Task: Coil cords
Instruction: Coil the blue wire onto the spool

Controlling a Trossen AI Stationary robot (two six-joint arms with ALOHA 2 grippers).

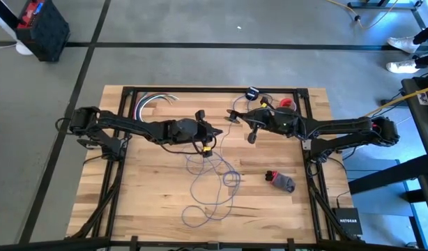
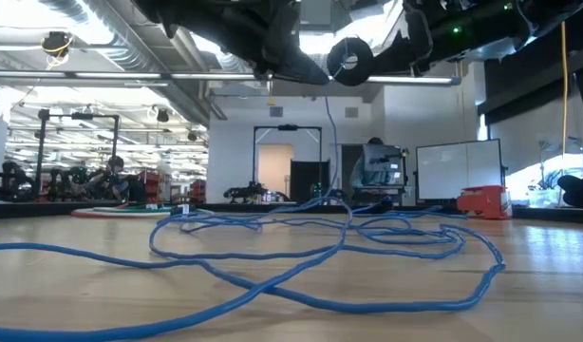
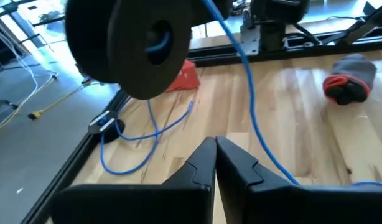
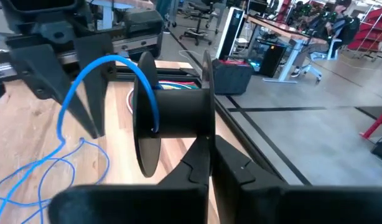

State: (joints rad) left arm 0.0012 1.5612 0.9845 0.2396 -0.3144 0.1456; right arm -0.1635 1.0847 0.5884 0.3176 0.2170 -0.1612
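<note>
The right pincer [image 4: 211, 163] is clamped on a black spool [image 4: 172, 112] held above the middle of the desk [image 1: 130, 202], and the blue cord [image 1: 210, 185] runs from the spool's hub down into loose loops on the wood in front of and below both arms. The left pincer [image 3: 214, 163] hangs just beside the spool with its fingers closed together, the cord passing close by them but not visibly between them. A grey and red cloth bundle [image 1: 281, 180] lies near the loops, and a bunch of coloured wires [image 1: 153, 101] lies at the desk's far edge.
</note>
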